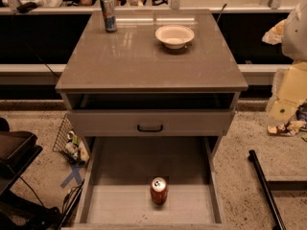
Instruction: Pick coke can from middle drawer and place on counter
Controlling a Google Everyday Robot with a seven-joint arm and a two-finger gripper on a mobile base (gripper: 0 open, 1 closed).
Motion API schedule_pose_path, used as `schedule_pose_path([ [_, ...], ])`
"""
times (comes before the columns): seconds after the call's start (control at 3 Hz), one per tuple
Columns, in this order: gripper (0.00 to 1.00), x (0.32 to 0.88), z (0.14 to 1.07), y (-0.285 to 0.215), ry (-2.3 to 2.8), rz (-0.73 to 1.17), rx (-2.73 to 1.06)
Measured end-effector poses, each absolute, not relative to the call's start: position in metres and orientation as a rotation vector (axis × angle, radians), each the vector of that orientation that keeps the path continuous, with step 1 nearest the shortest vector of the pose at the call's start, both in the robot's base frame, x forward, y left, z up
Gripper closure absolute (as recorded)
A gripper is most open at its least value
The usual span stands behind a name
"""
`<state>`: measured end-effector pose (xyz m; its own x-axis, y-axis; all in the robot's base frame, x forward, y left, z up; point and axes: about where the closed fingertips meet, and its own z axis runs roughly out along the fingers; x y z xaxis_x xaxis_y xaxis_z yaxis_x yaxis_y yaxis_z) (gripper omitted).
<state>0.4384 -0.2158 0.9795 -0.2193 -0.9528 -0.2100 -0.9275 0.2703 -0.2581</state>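
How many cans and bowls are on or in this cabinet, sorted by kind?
Cans: 2, a red coke can in the open drawer and a tall blue can on the counter
Bowls: 1, a white bowl on the counter
Total: 3
The robot's gripper is in view.

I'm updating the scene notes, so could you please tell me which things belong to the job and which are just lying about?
For the job: coke can, standing in the open middle drawer; counter; gripper, in view.
Lying about: blue can and white bowl on the counter; litter on the floor.
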Motion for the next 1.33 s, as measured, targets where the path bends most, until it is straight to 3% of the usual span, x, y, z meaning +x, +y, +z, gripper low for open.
schedule_pose_path([
  [0.67, 0.0, 0.441, 0.987, -0.218, 2.219, -0.101, -1.703],
  [1.33, 0.0, 0.457, 0.908, -0.222, 2.085, 0.195, -1.605],
])
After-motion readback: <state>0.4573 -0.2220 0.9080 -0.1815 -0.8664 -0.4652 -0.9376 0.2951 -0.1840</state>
